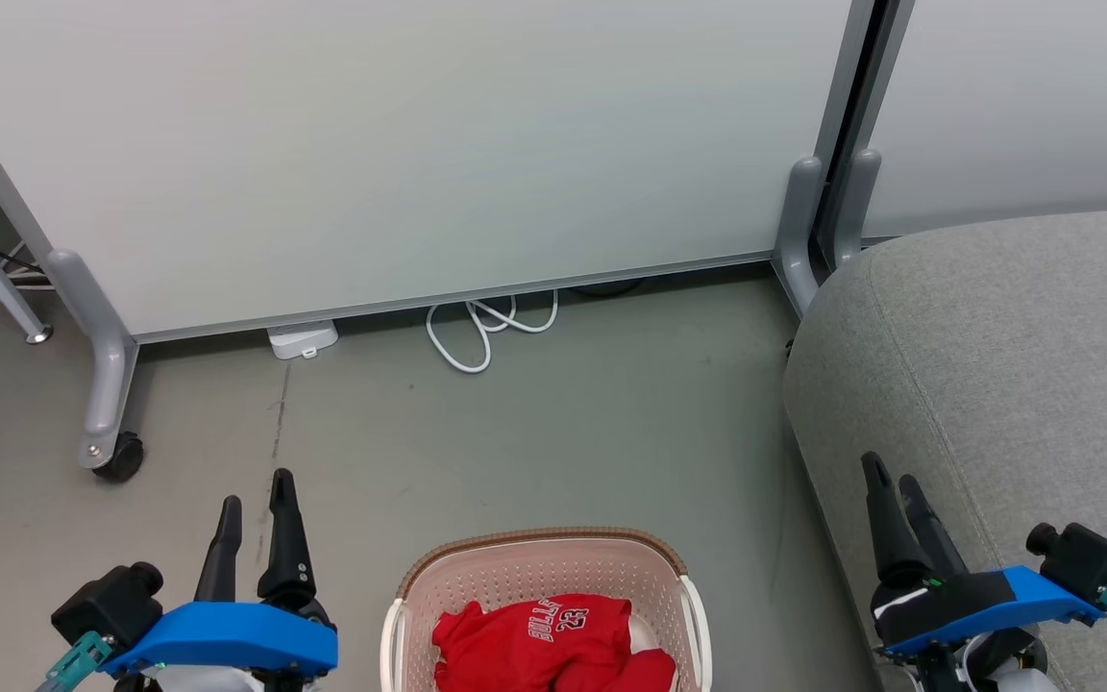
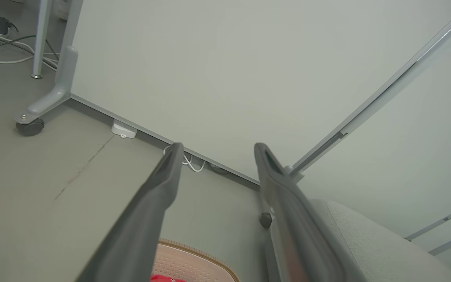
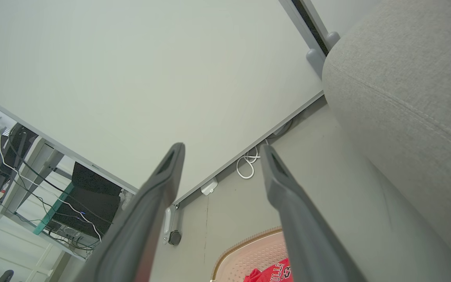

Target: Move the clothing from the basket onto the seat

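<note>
red clothing (image 1: 553,642) bunched in basket (image 1: 400,615), near centre, seat (image 1: 996,365) to its right. left gripper (image 1: 256,495) and right gripper (image 1: 895,479) both wide, empty. fabric likely soft, light, floppy; pinch a raised fold.

Large white partition panel (image 1: 400,144) on grey metal legs, black caster (image 1: 119,457) at left foot. On grey floor (image 1: 534,442), along panel's bottom edge: small white plastic box (image 1: 302,339), looped white cable (image 1: 481,332) well apart to its right.
</note>
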